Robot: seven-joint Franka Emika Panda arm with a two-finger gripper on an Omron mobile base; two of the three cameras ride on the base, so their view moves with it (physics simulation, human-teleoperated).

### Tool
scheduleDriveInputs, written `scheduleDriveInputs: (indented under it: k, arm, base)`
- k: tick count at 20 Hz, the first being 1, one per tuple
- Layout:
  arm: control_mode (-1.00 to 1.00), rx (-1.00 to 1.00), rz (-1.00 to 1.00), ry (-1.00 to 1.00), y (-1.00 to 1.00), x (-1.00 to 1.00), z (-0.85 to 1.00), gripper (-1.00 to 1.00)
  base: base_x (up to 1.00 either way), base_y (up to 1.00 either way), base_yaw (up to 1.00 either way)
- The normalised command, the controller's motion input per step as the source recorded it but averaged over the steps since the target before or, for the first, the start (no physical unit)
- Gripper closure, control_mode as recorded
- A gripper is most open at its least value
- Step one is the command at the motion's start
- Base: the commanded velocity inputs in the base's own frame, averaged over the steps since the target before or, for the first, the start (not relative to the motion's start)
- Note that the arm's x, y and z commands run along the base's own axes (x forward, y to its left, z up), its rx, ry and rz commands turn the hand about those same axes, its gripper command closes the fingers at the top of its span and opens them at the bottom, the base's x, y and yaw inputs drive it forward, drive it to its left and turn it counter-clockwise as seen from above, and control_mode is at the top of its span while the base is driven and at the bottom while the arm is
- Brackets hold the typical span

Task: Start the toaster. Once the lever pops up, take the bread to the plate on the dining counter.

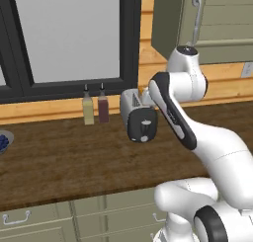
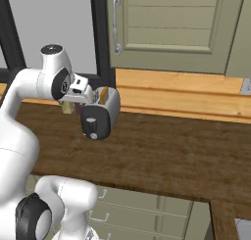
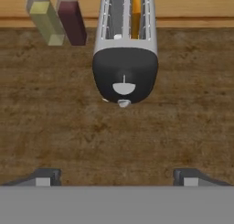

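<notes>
I count one toaster (image 3: 125,58) at about twelve o'clock from my hand camera, with two slots on top and one slice of bread (image 3: 136,13) in the right-hand slot. Two slim bottles (image 3: 58,19) stand at about eleven o'clock, one yellowish and one dark red. From the left base camera I also make out one blue-patterned bowl (image 1: 4,141) at nine o'clock, and one cabinet door handle (image 1: 196,19) up at one o'clock.
</notes>
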Motion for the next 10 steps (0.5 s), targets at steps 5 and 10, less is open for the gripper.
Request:
scheduleDriveInputs:
  k: [5,10]
  arm:
    - [-1.0,-0.03,0.0,-0.03,0.09,0.23,-0.55,1.0]
    - [-1.0,-0.02,-0.01,0.0,0.0,0.27,-0.44,1.0]
  base:
    - [0.0,0.0,0.0]
    - [0.0,0.0,0.0]
